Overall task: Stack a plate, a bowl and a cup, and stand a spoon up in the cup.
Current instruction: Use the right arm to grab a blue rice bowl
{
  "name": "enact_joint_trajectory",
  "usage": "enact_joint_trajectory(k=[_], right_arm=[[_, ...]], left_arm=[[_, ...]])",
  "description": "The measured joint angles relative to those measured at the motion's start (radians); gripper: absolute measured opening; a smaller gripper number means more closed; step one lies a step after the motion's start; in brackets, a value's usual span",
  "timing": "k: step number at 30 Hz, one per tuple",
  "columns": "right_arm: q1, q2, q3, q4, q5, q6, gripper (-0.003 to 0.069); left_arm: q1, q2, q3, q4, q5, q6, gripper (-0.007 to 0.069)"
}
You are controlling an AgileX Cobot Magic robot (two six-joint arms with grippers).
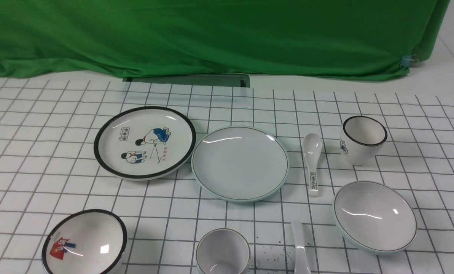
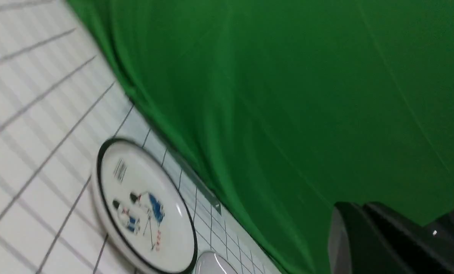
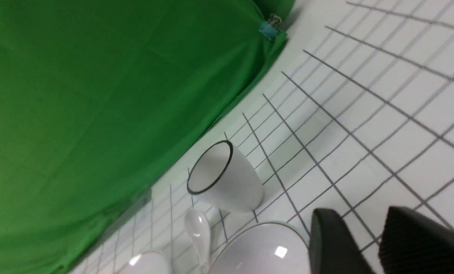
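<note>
The right gripper (image 3: pixel 358 219) has its jaws apart with nothing between them, held well above the table, away from the bowl (image 3: pixel 265 247), which sits toward the table's right near corner; the jaws point nearly level, not set to take its rim. The left gripper (image 2: pixel 354 211), blurred, has its jaws together with nothing seen in them, and the cartoon plate (image 2: pixel 143 209) lies in its view. The plate (image 1: pixel 240 163) lies flat mid-table, a likely base; nothing is stacked yet. The cup (image 1: pixel 222 251) and the spoon (image 1: pixel 300 247) are cut off at the near edge, the spoon's scoop end unseen. Neither arm shows in the front view
</note>
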Motion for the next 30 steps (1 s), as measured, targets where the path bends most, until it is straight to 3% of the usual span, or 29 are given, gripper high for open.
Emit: enact_joint_trajectory(k=[3,5,6,7,11,14,20,21,24,29,30], right_arm=[[0.029,0.064,-0.066,-0.001,0.009,-0.15,0.0153],[0.05,0.156,-0.146,0.0,0.011,-0.281,0.0054],[0.052,0.166,-0.154,0.0,0.012,-0.294,0.0054],[0.071,0.252,-0.229,-0.001,0.029,-0.401,0.0022],[0.111,0.487,-0.451,-0.002,0.191,-0.707,0.0009],[0.122,0.662,-0.575,-0.003,0.336,-0.84,0.0008],[0.128,1.014,-0.782,0.003,0.604,-0.918,0.0008],[0.128,1.025,-0.786,0.003,0.607,-0.918,0.0008],[0.128,1.158,-0.83,0.022,0.636,-0.919,0.0036],[0.128,1.358,-0.862,0.047,0.613,-0.917,0.033],[0.128,1.392,-0.863,0.053,0.581,-0.917,0.0421]], left_arm=[[0.0,0.133,-0.162,0.188,0.163,0.046,-0.0025],[0.0,0.284,-0.294,0.341,0.315,0.088,-0.0025],[0.0,0.312,-0.305,0.364,0.327,0.096,-0.0025],[0.0,0.408,-0.375,0.431,0.41,0.132,-0.0023],[-0.029,0.624,-0.536,0.531,0.585,0.198,-0.0016],[-0.11,0.732,-0.609,0.551,0.656,0.237,-0.0015],[-0.373,0.926,-0.704,0.623,0.742,0.312,-0.0015],[-0.381,0.933,-0.707,0.623,0.742,0.314,-0.0015],[-0.471,1.028,-0.745,0.649,0.745,0.319,-0.0015],[-0.543,1.175,-0.815,0.623,0.716,0.32,-0.0012],[-0.548,1.205,-0.825,0.612,0.704,0.32,-0.0011]])
